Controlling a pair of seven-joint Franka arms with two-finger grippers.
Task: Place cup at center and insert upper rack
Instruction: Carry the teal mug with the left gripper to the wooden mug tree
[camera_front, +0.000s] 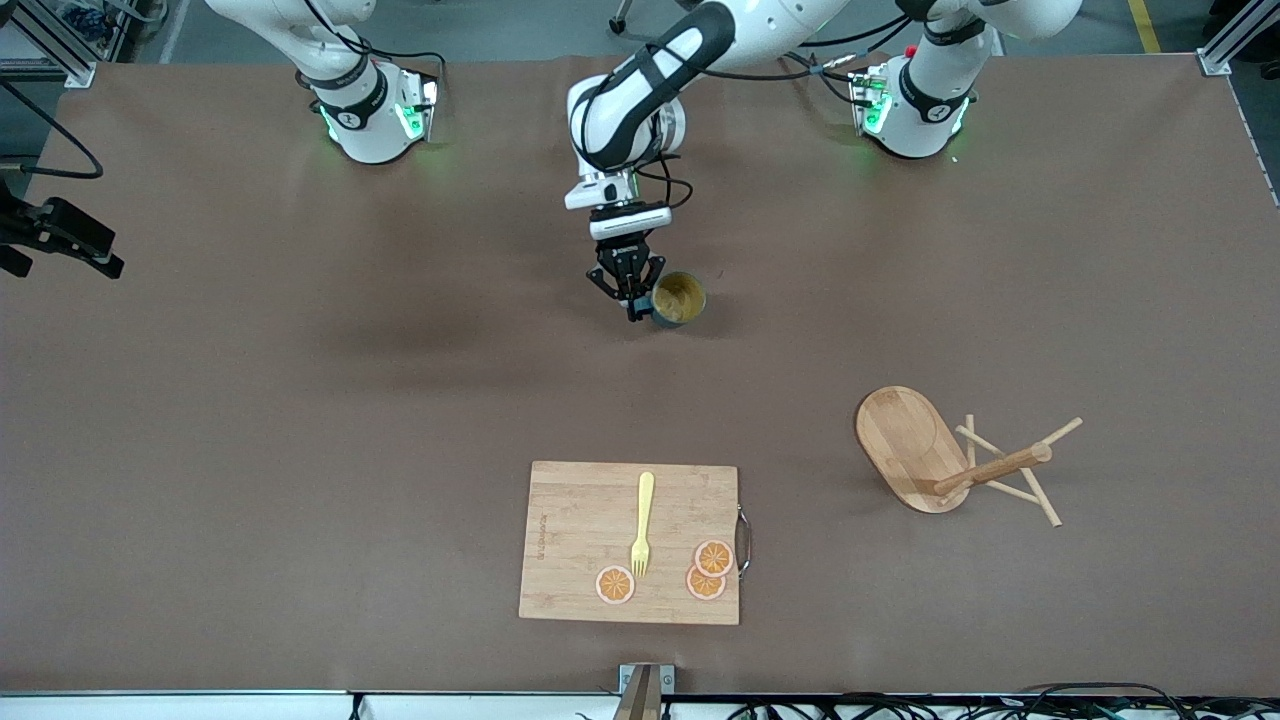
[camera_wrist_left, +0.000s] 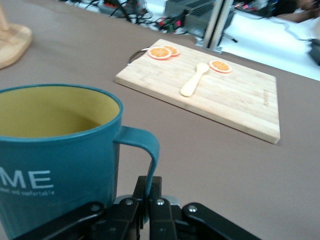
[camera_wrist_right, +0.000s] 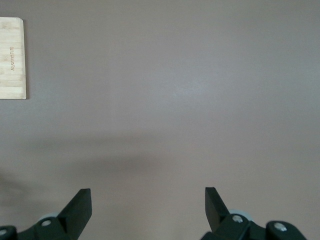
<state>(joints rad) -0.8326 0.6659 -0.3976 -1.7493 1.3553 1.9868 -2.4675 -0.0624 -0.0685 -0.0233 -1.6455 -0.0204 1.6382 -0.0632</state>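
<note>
The dark teal cup (camera_front: 678, 298) with a mustard-yellow inside is held up off the table, near the middle. It fills the near part of the left wrist view as the cup (camera_wrist_left: 55, 150). My left gripper (camera_front: 634, 308) (camera_wrist_left: 150, 189) is shut on its thin side handle (camera_wrist_left: 151, 150). The upper rack (camera_front: 915, 450), a wooden mug tree, stands upright on its base toward the left arm's end, with its post (camera_front: 995, 470) and pegs off the table. Its oval base (camera_wrist_left: 12, 42) shows in the left wrist view. My right gripper (camera_wrist_right: 147, 192) hangs open over bare table, holding nothing.
A bamboo cutting board (camera_front: 630, 542) lies nearer the front camera than the cup. It carries a yellow fork (camera_front: 642, 525) and three orange slices (camera_front: 706, 570). One corner of the cutting board (camera_wrist_right: 11, 57) shows in the right wrist view. The table is covered in brown mat (camera_front: 300, 400).
</note>
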